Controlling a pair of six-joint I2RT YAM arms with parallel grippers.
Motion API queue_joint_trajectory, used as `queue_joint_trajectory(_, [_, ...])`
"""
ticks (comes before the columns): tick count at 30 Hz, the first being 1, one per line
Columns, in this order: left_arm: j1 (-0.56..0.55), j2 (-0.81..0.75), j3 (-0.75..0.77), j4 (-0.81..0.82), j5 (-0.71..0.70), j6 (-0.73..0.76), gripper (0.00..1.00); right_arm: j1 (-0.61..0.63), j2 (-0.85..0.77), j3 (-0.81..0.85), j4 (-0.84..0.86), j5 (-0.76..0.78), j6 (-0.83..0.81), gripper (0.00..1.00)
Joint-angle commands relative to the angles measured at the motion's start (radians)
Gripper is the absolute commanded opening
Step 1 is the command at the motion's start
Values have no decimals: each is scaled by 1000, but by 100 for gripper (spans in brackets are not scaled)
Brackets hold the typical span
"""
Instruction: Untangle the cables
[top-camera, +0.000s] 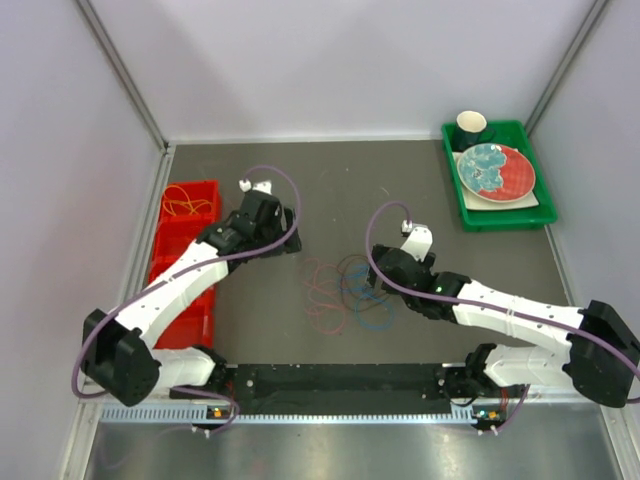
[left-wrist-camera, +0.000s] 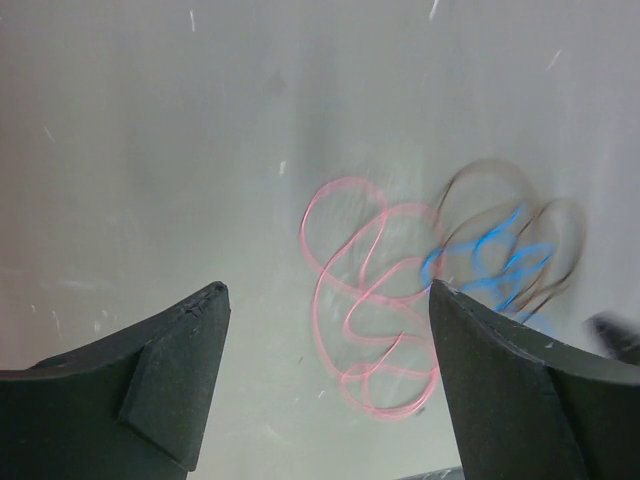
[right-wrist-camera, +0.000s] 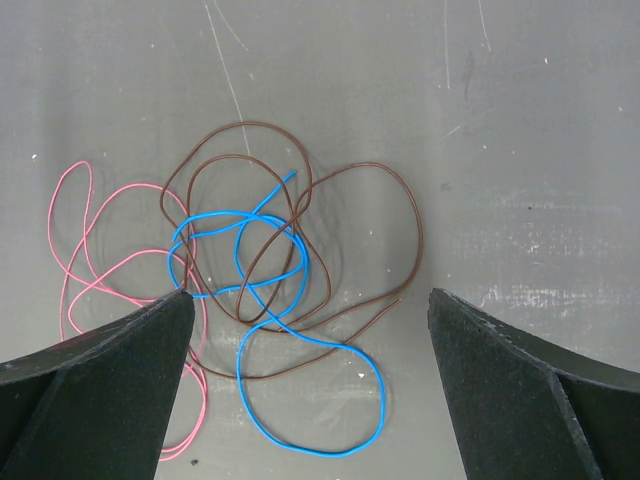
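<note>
A loose tangle of cables lies mid-table. The red-pink cable (top-camera: 322, 295) is on its left, a dark brown-black cable (top-camera: 355, 272) in the middle, and the blue cable (top-camera: 376, 318) on the right. An orange-yellow cable (top-camera: 185, 205) lies in the red bin (top-camera: 170, 285). No white cable shows. My left gripper (top-camera: 290, 238) is open and empty, left of and behind the tangle. Its wrist view shows the pink cable (left-wrist-camera: 370, 300), the blue cable (left-wrist-camera: 490, 255) and my left gripper (left-wrist-camera: 328, 300). My right gripper (top-camera: 372, 278) (right-wrist-camera: 310, 295) is open and empty above the blue (right-wrist-camera: 383, 396) and dark (right-wrist-camera: 418, 230) loops, which cross each other. Pink (right-wrist-camera: 52, 225) lies to the left.
A green tray (top-camera: 500, 215) at the back right holds a patterned plate (top-camera: 495, 170) and a dark cup (top-camera: 471, 127). The red bin stands along the left wall. Metal corner posts and white walls enclose the table.
</note>
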Motion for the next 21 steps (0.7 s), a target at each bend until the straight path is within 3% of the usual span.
queue_joint_trajectory(1, [-31, -75, -104, 80, 53, 30, 82, -3, 3, 49, 10, 22, 2, 99])
queue_joint_trajectory(12, [-212, -63, -193, 110, 24, 2, 64, -3, -5, 45, 8, 22, 2, 99])
queue_joint_trajectory(18, [-330, -2, -181, 79, -31, 31, 70, -3, -20, 37, 7, 24, 5, 99])
queue_joint_trajectory(21, [-370, 21, -210, 96, -13, 38, 80, -3, -20, 32, 8, 24, 7, 99])
